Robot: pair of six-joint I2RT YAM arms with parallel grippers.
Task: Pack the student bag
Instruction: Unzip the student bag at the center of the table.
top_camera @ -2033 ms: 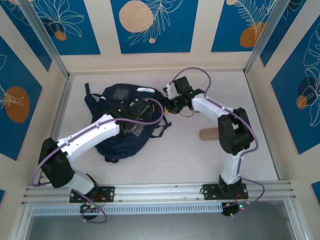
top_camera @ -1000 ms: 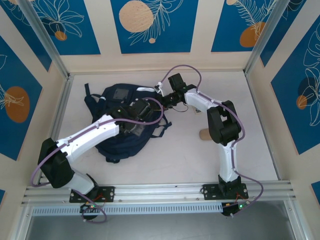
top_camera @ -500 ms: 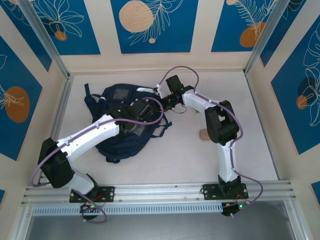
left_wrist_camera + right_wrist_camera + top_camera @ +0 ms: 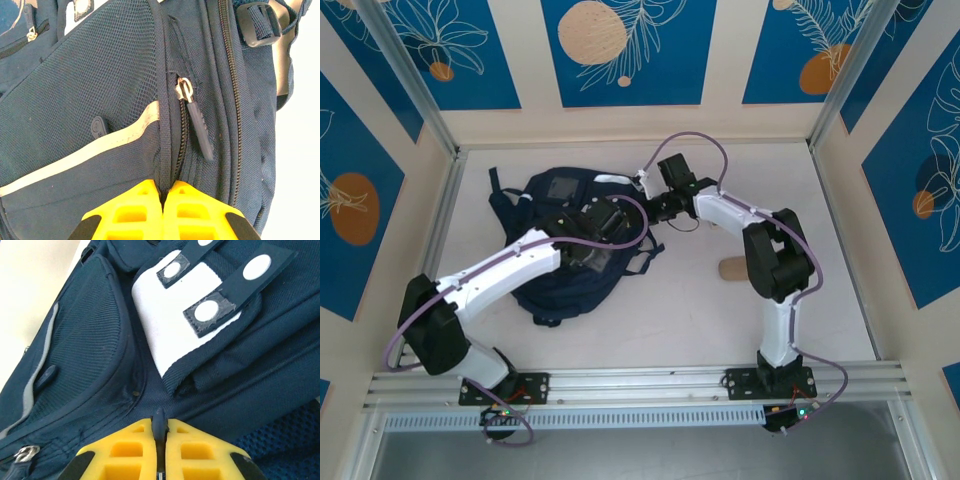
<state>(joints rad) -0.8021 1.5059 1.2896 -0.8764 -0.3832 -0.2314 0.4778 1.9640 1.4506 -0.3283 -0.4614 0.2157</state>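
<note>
The student bag [image 4: 548, 262] lies on the table's left half, dark navy with a white patch near its top. In the top view my left gripper [image 4: 607, 222] rests on the bag's right side. In the left wrist view the gripper [image 4: 164, 189] is shut on a raised fabric seam of the bag [image 4: 100, 80], beside a zip with a dark pull tab [image 4: 199, 131]. My right gripper [image 4: 656, 204] is at the bag's upper right corner. In the right wrist view the gripper [image 4: 159, 429] is shut on a dark zipper pull, below the bag's white patch [image 4: 182, 325].
A wooden object [image 4: 731, 268] lies on the table right of the bag, partly behind my right arm. Loose bag straps [image 4: 645, 255] trail toward it. Metal frame posts and patterned walls enclose the table on three sides.
Over two seconds my right gripper stayed at the bag's upper corner and is now shut there. In the last half second its elbow swung slightly right. The left arm has held still.
</note>
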